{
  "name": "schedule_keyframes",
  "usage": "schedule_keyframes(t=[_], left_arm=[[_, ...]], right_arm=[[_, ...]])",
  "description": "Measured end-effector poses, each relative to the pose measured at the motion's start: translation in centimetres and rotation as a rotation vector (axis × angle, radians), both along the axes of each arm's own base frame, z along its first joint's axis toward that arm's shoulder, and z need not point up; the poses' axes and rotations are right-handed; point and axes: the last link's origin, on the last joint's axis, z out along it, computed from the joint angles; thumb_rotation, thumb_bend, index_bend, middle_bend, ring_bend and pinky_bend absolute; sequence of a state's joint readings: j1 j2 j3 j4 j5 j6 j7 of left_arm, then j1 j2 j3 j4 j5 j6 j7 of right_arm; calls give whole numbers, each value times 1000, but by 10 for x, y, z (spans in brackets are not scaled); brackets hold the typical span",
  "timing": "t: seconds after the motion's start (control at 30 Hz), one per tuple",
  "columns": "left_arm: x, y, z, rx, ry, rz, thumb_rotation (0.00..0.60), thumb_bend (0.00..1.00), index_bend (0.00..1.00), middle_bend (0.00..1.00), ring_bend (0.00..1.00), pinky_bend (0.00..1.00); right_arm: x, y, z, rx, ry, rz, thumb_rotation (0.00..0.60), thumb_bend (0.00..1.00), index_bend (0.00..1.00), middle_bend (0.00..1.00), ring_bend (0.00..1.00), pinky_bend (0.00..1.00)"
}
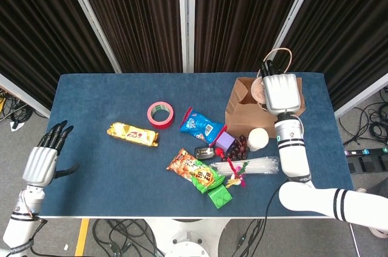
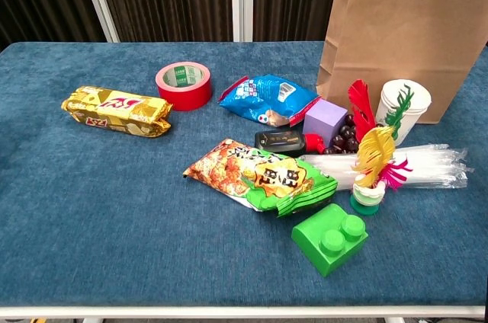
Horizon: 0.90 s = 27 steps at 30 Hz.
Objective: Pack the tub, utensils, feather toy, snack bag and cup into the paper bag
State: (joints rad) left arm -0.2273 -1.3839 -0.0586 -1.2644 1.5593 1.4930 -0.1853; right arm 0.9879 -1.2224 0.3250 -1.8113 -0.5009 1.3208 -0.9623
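- Left hand (image 1: 42, 163): held off the table's left edge, fingers spread, nothing grasped.
- Gold snack bar (image 2: 116, 110) and red tape roll (image 2: 184, 84): lying on the left half of the table (image 2: 91, 224); neither is judged to be a task item.
- Blue snack bag (image 2: 269, 99) and orange-green snack bag (image 2: 263, 175): both on the table, unpacked; which 1 is meant cannot be told.
- Purple block (image 2: 325, 122), dark remote-like object (image 2: 280, 140), grapes (image 2: 345, 137), green brick (image 2: 329, 240): clustered mid-table, treated as bystanders.
- Utensils (image 2: 415, 164): a clear-wrapped bundle lying flat in front of the paper bag, unpacked.
- Feather toy (image 2: 371, 169): upright on its small base, touching the utensils, unpacked.
- Cup (image 2: 401, 107): white, standing just beside the paper bag's front face, unpacked.
- Paper bag (image 2: 404, 33): upright at the table's right rear, mouth open.
- Tub (image 1: 259, 90): a pale round container at the bag's mouth, under the right hand.
- Right hand (image 1: 280, 93): poised over the bag's mouth; whether the tub is grasped or released cannot be told.
- Progress, as judged: 1 item at the point of packing, 4 left.
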Motion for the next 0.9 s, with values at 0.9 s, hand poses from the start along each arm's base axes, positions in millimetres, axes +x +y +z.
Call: schedule_keyframes(t=[0.9], left_arm=[[1,2,1,0,-4,-4,600,85,114,87,35,197]], right_arm=[[-3,2,4,3,-20,23,600,0,0,6,343,606]])
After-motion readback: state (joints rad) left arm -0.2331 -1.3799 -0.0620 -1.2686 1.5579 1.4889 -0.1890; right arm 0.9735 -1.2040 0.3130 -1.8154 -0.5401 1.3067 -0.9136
